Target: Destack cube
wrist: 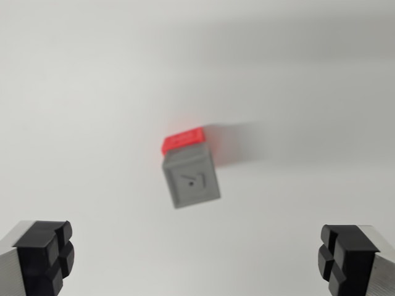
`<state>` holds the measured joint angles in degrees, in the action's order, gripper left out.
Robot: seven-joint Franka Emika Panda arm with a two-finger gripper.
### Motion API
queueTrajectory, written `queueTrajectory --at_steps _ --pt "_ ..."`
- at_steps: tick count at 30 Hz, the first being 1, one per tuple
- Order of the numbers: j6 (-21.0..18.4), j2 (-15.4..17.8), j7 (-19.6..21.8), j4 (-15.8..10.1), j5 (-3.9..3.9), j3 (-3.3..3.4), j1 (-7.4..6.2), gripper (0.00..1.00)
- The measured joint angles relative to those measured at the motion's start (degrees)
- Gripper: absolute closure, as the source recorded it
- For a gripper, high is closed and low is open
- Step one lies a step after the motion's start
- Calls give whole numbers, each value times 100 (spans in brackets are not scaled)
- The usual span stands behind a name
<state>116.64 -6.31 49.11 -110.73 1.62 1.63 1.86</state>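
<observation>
A grey cube sits on top of a red cube, of which only the far edge shows above the grey one. The stack stands near the middle of the wrist view on a white surface. A small dark mark is on the grey cube's top face. My gripper is open, its two black fingertips at the bottom corners of the view, wide apart. The stack lies ahead of the fingertips, between their lines, with nothing held. The picture is slightly blurred.
The white surface stretches all around the stack. A soft shadow falls to the wrist view's right of the cubes.
</observation>
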Motion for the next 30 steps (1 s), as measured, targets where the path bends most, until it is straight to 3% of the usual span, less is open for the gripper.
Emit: queueTrajectory --at_steps 19,30 --pt "41 0 -27 -54 0 0 0 0" --pt "326 11 -199 -352 -1 -3 0 0"
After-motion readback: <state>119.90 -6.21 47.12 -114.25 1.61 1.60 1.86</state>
